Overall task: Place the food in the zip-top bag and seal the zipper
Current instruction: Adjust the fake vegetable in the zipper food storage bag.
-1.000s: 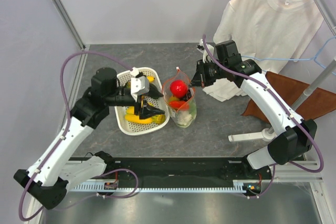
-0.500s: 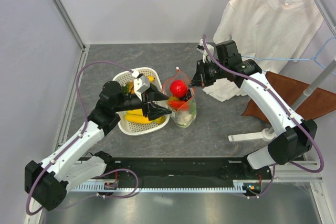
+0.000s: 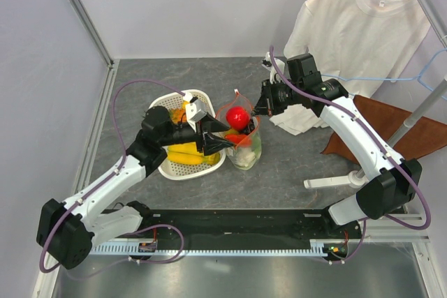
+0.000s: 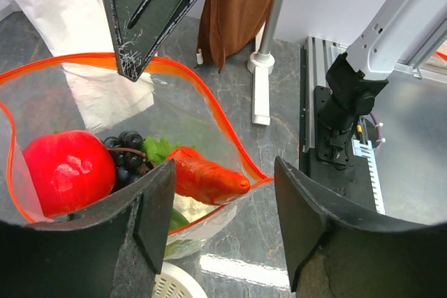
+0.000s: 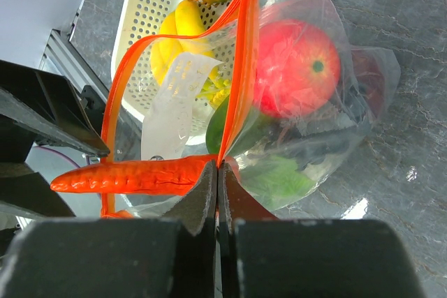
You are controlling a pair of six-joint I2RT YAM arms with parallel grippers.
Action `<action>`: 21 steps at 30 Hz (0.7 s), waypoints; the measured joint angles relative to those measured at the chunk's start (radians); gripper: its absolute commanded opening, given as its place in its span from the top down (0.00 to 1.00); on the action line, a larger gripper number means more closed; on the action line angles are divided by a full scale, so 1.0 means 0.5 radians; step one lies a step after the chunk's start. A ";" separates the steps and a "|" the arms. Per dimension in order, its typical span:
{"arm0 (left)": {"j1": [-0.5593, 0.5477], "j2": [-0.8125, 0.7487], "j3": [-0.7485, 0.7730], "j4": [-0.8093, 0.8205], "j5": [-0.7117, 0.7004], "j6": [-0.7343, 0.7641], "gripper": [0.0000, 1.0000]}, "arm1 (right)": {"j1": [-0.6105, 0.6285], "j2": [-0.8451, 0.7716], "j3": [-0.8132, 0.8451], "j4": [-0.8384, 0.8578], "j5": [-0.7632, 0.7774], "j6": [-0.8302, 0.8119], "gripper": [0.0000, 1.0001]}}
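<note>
Clear, floppy zip-top bag point(image 3: 248, 150) needs holding by its stiffer zipper point(image 5: 236, 68), which the right gripper point(image 5: 218, 178) pinches; left gripper point(image 4: 220, 172) spread, red chili point(image 5: 133, 176) apparently released.

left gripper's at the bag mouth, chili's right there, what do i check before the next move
1. Left gripper open: ok, jaws wide apart.
2. Chili fully inside the zip-top bag: cannot tell, it lies at the mouth close to the rim.
3. Right gripper gripping the zipper: ok, pinched shut on it.
4. Bag mouth open: ok.
5. Basket emptied: not ok, yellow pieces lie in it, so don't seal.
</note>
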 measured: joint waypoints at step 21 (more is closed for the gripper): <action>-0.019 0.293 0.745 -0.611 -0.101 0.014 0.98 | 0.000 0.000 0.000 -0.001 -0.001 -0.002 1.00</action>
